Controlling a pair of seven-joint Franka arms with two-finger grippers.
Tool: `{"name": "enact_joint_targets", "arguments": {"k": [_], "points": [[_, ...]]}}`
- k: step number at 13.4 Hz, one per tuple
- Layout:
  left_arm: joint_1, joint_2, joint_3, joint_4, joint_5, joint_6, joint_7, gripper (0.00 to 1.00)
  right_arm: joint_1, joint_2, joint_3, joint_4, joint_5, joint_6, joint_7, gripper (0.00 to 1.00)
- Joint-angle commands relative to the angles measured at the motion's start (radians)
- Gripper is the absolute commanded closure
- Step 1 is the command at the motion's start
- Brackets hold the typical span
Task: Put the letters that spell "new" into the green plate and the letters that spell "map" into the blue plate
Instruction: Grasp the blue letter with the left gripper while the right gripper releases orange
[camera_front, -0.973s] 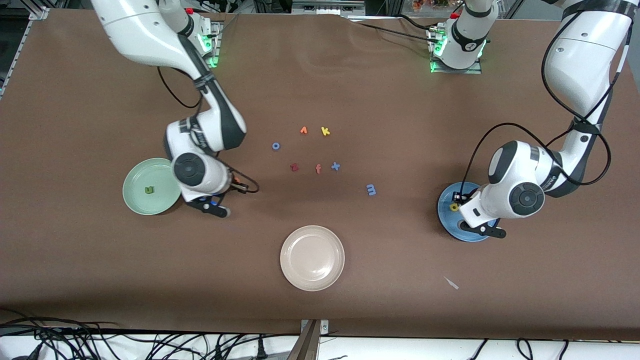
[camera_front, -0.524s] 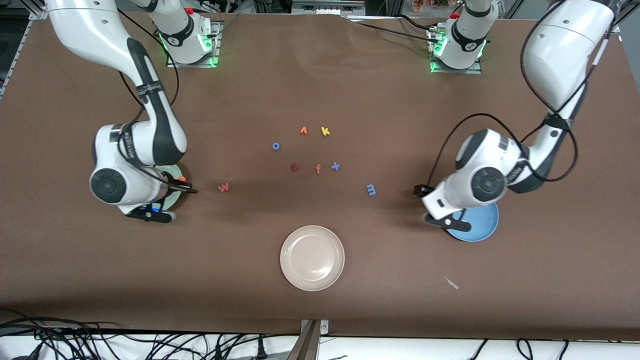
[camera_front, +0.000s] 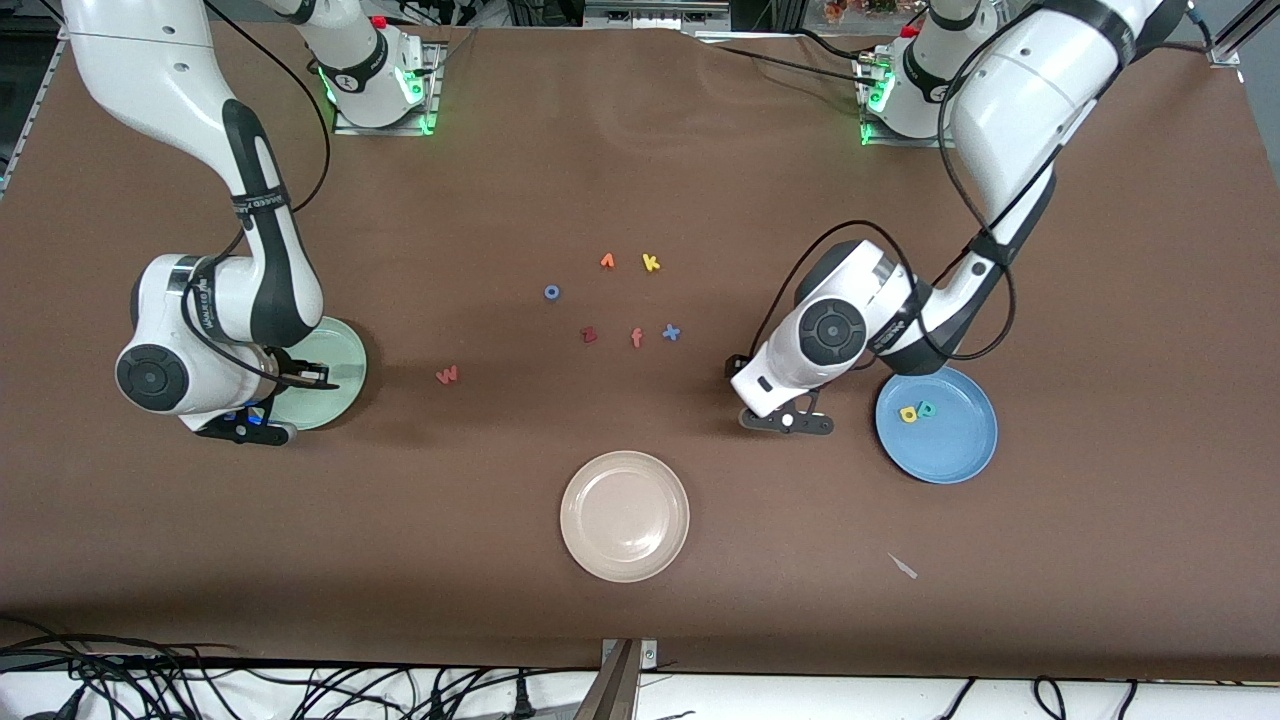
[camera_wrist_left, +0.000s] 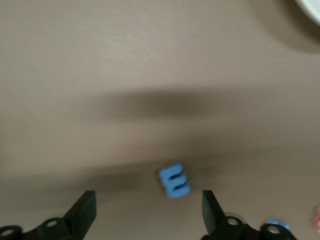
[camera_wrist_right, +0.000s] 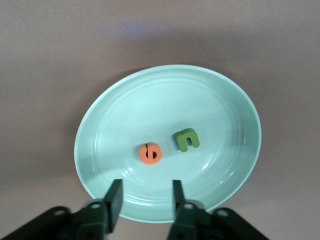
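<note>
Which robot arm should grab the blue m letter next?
The left arm. Its left gripper hangs open right over the blue m, near the blue plate. The right gripper is over the green plate.

A robotics lab is suggested by two bolted white robot arms (camera_front: 250, 230), a brown covered surface (camera_front: 640, 600) and tangled black cables (camera_front: 200, 685).

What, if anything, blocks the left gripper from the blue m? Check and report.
Nothing visible does. The left gripper hangs open right over the blue m, which lies alone on bare table between the spread fingers. The blue x lies off to one side, outside the fingers.
</note>
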Motion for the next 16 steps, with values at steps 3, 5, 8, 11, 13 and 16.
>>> {"name": "enact_joint_targets", "arguments": {"k": [3, 5, 8, 11, 13, 16], "points": [[-0.061, 0.080, 0.007, 0.042, 0.026, 0.056, -0.118, 0.10, 0.024, -0.012, 0.006, 0.101, 0.021, -0.143, 0.012, 0.00], [-0.067, 0.078, 0.033, 0.030, 0.028, 0.066, -0.140, 0.14, 0.050, -0.012, 0.006, 0.101, 0.108, -0.109, 0.165, 0.00], [-0.061, 0.078, 0.033, -0.001, 0.028, 0.063, -0.164, 0.50, 0.136, -0.010, 0.008, 0.080, 0.121, -0.015, 0.544, 0.00], [-0.055, 0.075, 0.033, 0.002, 0.023, 0.061, -0.168, 1.00, 0.239, 0.001, 0.008, 0.043, 0.122, 0.091, 0.912, 0.00], [-0.040, 0.037, 0.033, 0.018, 0.023, 0.006, -0.159, 1.00, 0.268, 0.010, 0.009, 0.031, 0.154, 0.144, 1.032, 0.00], [0.044, -0.055, 0.024, 0.030, 0.022, -0.127, -0.043, 1.00, 0.276, 0.019, 0.009, 0.029, 0.199, 0.168, 1.071, 0.00]]}}
